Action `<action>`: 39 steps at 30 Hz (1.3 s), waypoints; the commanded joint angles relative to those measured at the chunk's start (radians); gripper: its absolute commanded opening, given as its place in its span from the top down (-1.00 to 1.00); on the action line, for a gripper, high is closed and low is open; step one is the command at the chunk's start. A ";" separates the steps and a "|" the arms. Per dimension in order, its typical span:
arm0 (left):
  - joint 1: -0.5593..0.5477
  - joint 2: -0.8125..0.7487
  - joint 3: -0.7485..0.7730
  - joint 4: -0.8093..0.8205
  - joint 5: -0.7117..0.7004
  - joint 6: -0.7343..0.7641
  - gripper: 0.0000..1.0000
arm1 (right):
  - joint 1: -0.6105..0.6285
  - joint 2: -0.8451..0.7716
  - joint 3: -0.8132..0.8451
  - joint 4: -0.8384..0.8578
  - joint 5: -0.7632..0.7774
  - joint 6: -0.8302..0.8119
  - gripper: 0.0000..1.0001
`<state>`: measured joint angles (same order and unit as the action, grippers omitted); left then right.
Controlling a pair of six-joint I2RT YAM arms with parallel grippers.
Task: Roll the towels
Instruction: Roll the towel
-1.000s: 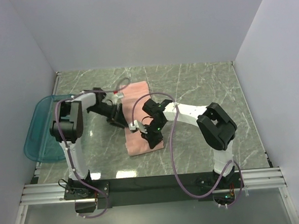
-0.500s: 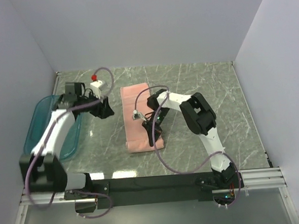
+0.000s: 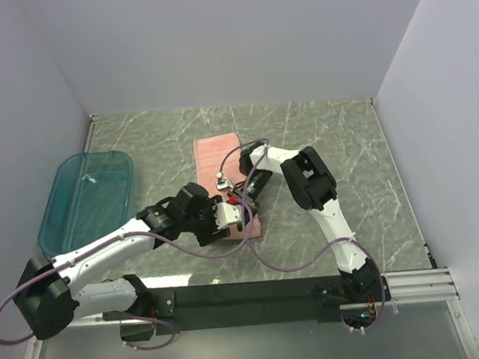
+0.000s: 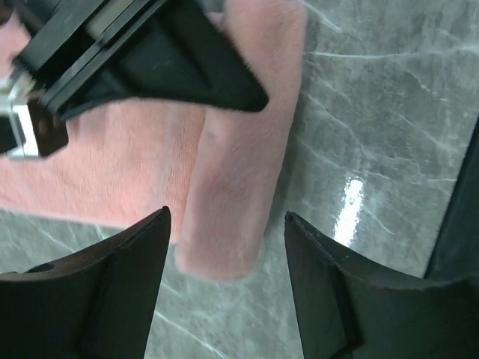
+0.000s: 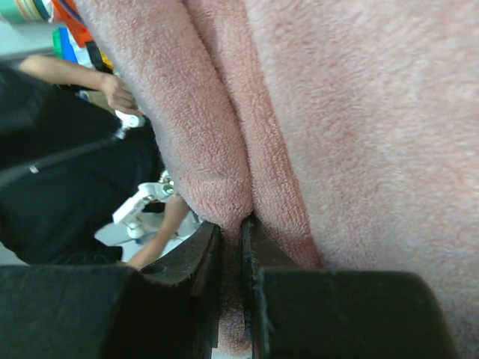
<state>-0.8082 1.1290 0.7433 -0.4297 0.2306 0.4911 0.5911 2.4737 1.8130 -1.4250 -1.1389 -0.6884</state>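
Top external view: the salmon-pink towel (image 3: 218, 156) lies lengthwise on the grey-green, marble-patterned tabletop (image 3: 335, 141). It sits near the middle, well apart from the teal translucent tray (image 3: 86, 201) at the left. The tray is a shallow rectangle with rounded corners. The far part of the towel lies flat; its near end is bunched under both arms. The left fingers (image 3: 228, 216) and the right fingers (image 3: 245, 197) meet at that near end.

Left wrist view: the near end of the towel (image 4: 224, 224) is turned over into a thick, rounded roll of soft pile with a blunt end. The two black, wedge-shaped left fingers (image 4: 123, 288) are spread wide, one on each side of the roll's end. They grip nothing. The glossy tabletop (image 4: 374, 149) shows beside the roll. The right fingers (image 4: 157, 63), black and tapered, bear on the roll further along.

Right wrist view: the right fingers (image 5: 187, 277) are almost closed. A narrow ridge of looped terry from the towel (image 5: 352, 112) is pinched between them.
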 commanded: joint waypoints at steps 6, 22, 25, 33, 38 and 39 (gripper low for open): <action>-0.083 0.156 -0.031 0.177 -0.122 0.135 -0.37 | 0.004 0.100 0.061 0.117 0.171 0.139 1.00; -0.045 0.359 -0.015 -0.101 0.097 0.135 0.99 | -0.092 -0.025 0.060 0.184 0.171 0.202 0.38; 0.009 0.406 0.025 -0.158 0.200 0.144 0.99 | -0.177 -0.152 -0.026 0.308 0.189 0.260 0.24; 0.178 0.635 0.254 -0.378 0.383 0.208 0.99 | -0.391 -0.382 -0.110 0.389 0.182 0.279 0.19; 0.273 0.822 0.408 -0.500 0.458 0.244 0.99 | -0.442 -0.570 -0.279 0.506 0.293 0.242 0.18; 0.294 0.845 0.431 -0.524 0.464 0.247 0.99 | -0.451 -0.649 -0.320 0.561 0.315 0.234 0.19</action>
<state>-0.5556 1.8309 1.1706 -0.7757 0.7223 0.6884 0.1230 1.9770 1.5742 -0.9878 -0.8970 -0.4210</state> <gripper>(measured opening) 0.163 0.405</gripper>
